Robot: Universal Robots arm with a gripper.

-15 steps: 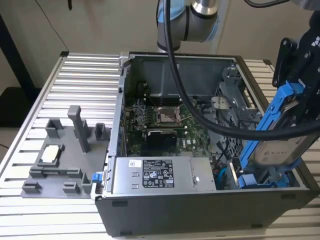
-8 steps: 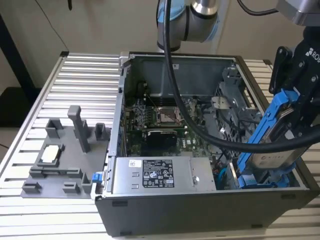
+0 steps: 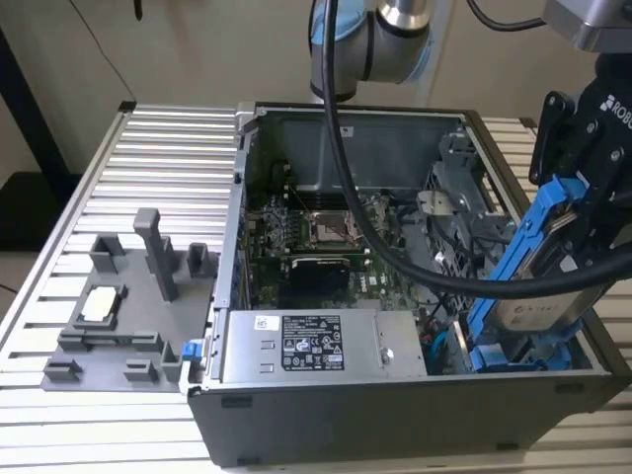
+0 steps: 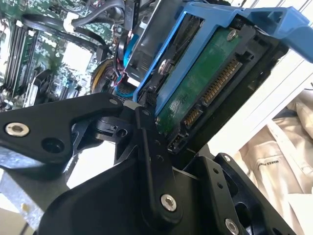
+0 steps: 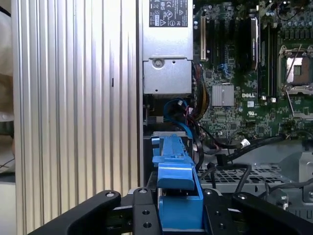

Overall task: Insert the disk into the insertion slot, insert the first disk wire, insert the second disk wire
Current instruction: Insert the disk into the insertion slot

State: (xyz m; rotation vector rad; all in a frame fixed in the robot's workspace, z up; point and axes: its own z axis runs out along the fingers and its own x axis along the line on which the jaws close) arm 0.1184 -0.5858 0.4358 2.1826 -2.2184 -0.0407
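Ribbed metal table (image 3: 118, 178) is carrying an open computer case (image 3: 326, 395). The end effector (image 3: 578, 193) is pinching the disk (image 3: 538, 286) at a tilt, its low end hanging just below, probably aiming for the insertion slot (image 3: 568, 341) underneath.

You have soft, even light overall, with glare washing the ribbed table (image 5: 73, 122) pale and shadow pooling inside the computer case (image 3: 395, 407).

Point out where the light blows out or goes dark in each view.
First wrist view: glare streaks run along the ribbed table. Second wrist view: the background beyond the disk washes out white, the black jaws near silhouette. Exterior view: even light, the computer case interior shaded.
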